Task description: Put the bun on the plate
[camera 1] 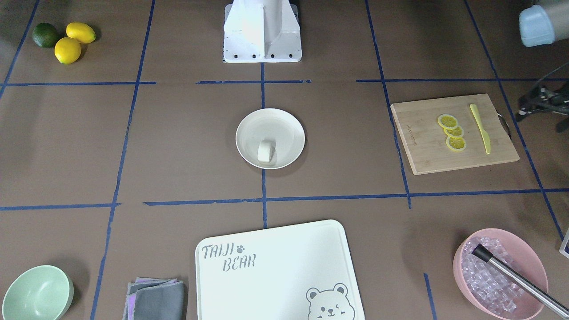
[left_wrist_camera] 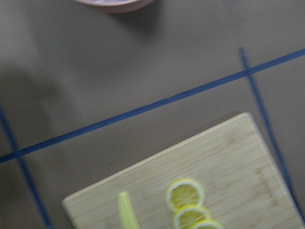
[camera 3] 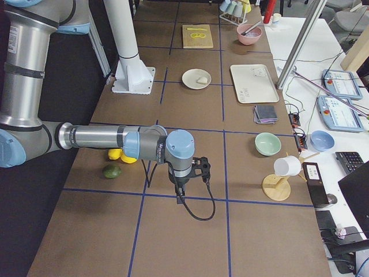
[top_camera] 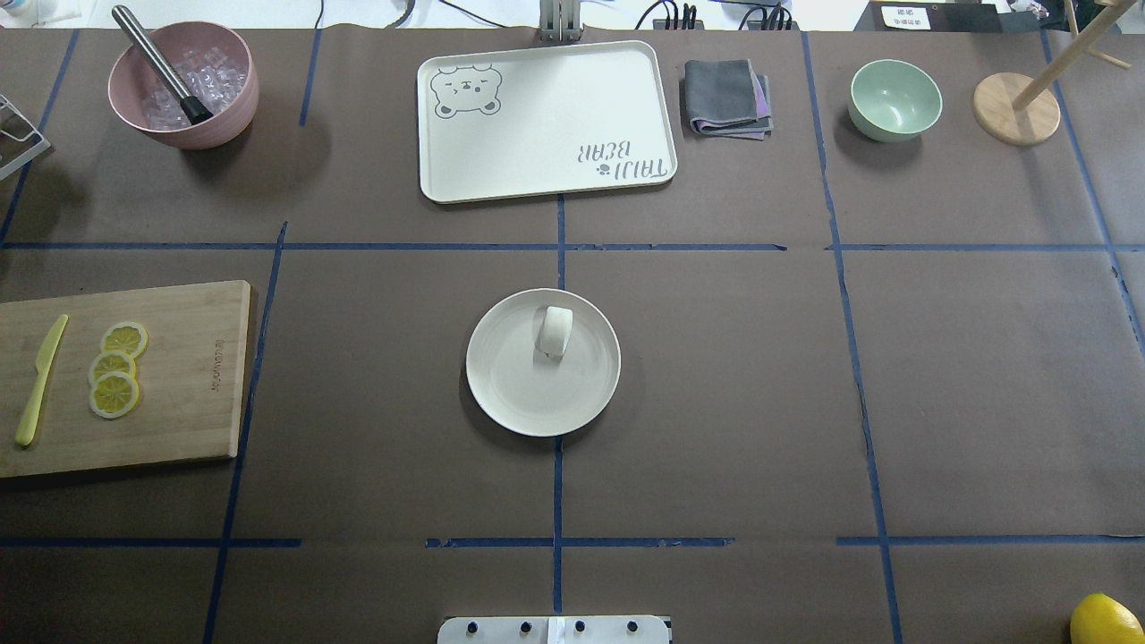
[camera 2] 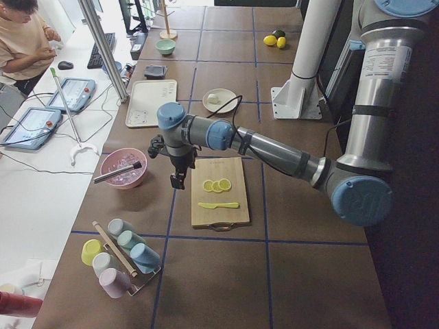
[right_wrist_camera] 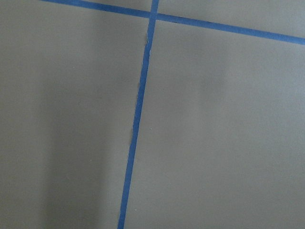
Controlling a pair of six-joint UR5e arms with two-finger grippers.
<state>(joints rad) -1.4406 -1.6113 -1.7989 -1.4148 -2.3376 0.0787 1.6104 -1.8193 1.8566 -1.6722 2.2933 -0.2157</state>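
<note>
Brown papered bench (top_camera: 376, 313), crossed by blue tape (top_camera: 680, 247): at its left end my left tool (camera 2: 176, 183) hangs beside the wooden board (top_camera: 179, 376) with lemon slices (top_camera: 114, 368), and it is parted wide and grips nothing. At the middle the bun (top_camera: 556, 330) lies on the plate (top_camera: 510, 394), toward the side far from my base (top_camera: 555, 630). At the right end my right tool (camera 3: 179, 196) hangs near the lemons (camera 3: 115, 154), its gap unreadable.

Robotics lab: tape-gridded table (top_camera: 716, 402), 2 teach pendants (camera 2: 72, 94) (on operators' bench (camera 2: 41, 185)).
</note>
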